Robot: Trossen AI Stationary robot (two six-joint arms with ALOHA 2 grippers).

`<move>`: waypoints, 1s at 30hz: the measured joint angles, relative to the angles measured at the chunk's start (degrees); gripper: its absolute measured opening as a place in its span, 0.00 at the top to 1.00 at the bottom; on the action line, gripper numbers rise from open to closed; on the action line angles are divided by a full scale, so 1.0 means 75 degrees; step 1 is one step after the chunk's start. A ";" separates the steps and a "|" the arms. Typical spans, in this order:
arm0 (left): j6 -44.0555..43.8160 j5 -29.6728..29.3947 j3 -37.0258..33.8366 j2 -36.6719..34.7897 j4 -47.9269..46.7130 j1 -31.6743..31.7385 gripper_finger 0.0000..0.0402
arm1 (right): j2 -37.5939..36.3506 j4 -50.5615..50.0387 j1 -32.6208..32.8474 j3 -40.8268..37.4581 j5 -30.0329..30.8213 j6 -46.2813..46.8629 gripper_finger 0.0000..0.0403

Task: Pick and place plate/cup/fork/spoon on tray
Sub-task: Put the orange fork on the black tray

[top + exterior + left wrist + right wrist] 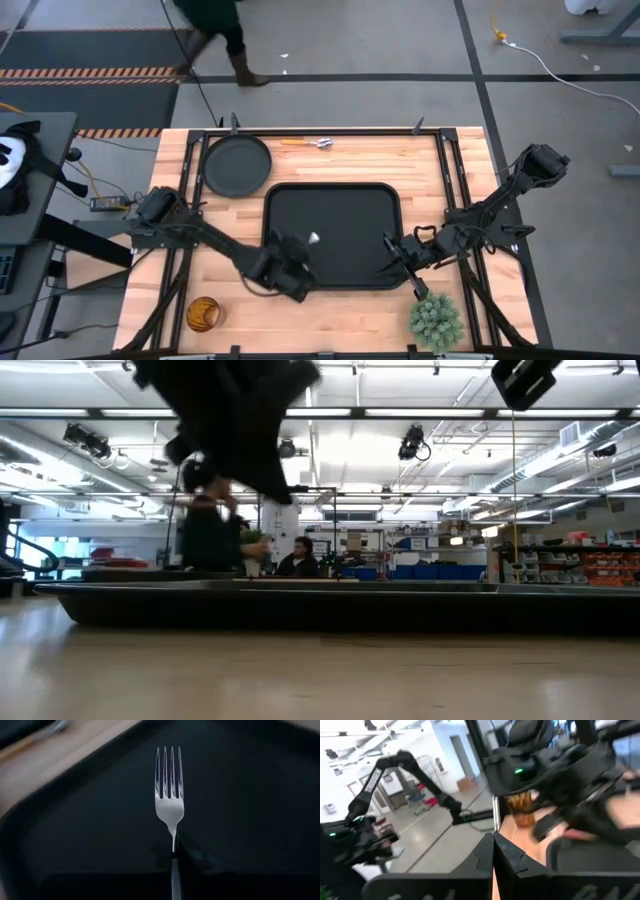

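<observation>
Fork [169,810] pinched in the left tool [300,262], hovering over the tray [340,200].
Nothing placed yet: plate [237,165] at eleven o'clock, spoon [308,143] at twelve, cup [203,314] at seven remain on worktop [330,320]; right tool [400,262] pressed together, waiting.

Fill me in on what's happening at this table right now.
The left gripper holds the fork by its handle over the tray, tines pointing forward. The right gripper waits at the tray's right edge. The plate, spoon and cup sit on the table, off the tray.
</observation>
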 joint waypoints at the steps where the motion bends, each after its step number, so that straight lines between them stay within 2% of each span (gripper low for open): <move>1: -0.0503 0.0005 0.0000 0.0025 -0.0280 0.0102 0.96 | 0.0000 -0.0067 0.0000 0.0000 -0.0105 0.0071 0.98; 4: -0.1552 -0.0084 -0.0003 0.0047 -0.0861 0.0339 0.96 | 0.0000 -0.0219 0.0000 0.0000 -0.0171 0.0212 0.97; 10: -0.2369 -0.0312 0.0003 0.0073 -0.1104 0.0534 0.96 | 0.0000 -0.0178 0.0000 0.0000 -0.0168 0.0213 0.97; 15: -0.3875 -0.0341 0.0003 0.0183 -0.1789 0.0636 0.96 | 0.0000 -0.0166 -0.0014 0.0000 -0.0098 0.0203 0.97; 23: -0.4544 -0.0268 0.0003 0.0836 -0.1948 0.0800 0.96 | -0.0001 -0.0203 -0.0117 -0.0003 -0.0075 0.0206 0.97; 30: -0.5330 0.0538 0.0003 0.1322 -0.2633 0.0849 0.96 | 0.0000 -0.0174 -0.0125 -0.0003 -0.0069 0.0203 0.97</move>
